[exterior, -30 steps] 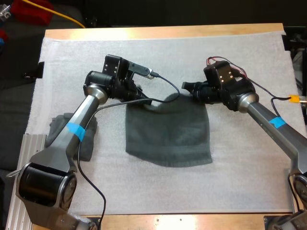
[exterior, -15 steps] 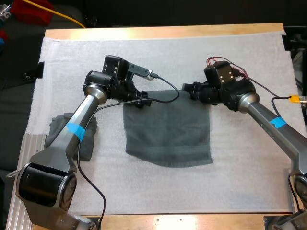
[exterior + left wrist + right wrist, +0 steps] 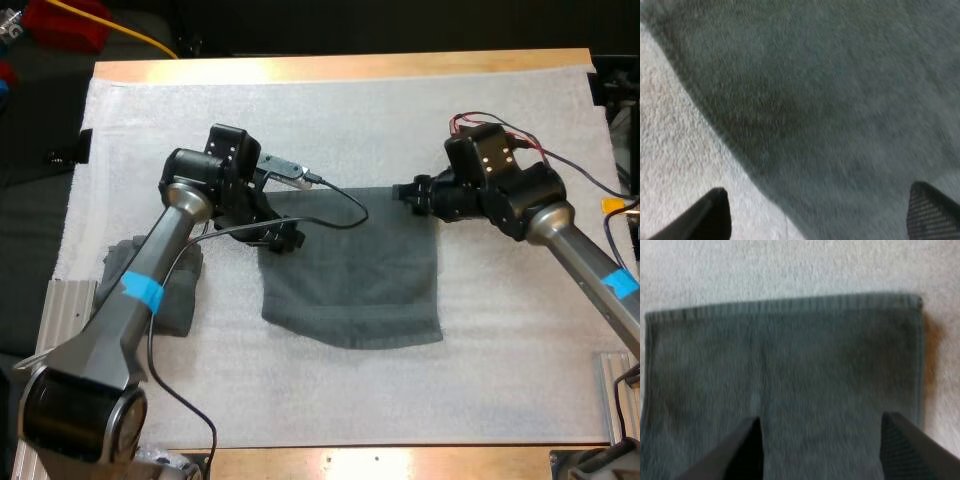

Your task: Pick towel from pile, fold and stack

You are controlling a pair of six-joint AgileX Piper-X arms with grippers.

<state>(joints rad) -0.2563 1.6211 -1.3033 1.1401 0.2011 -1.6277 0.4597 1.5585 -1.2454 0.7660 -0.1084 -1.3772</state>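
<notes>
The towel point(image 3: 350, 265) lies spread flat in the middle of the mat point(image 3: 400, 120). Its far edge is now straight, where a second ago it was bunched and lifted between the arms. The left tool point(image 3: 287, 240) sits over the far-left corner with its fingers apart. The right tool point(image 3: 407, 191) is at the far-right corner, also apart. Both have drawn outward. The spreading looks done, so folding likely comes next. The pile point(image 3: 170, 290) sits at the mat's left side.
</notes>
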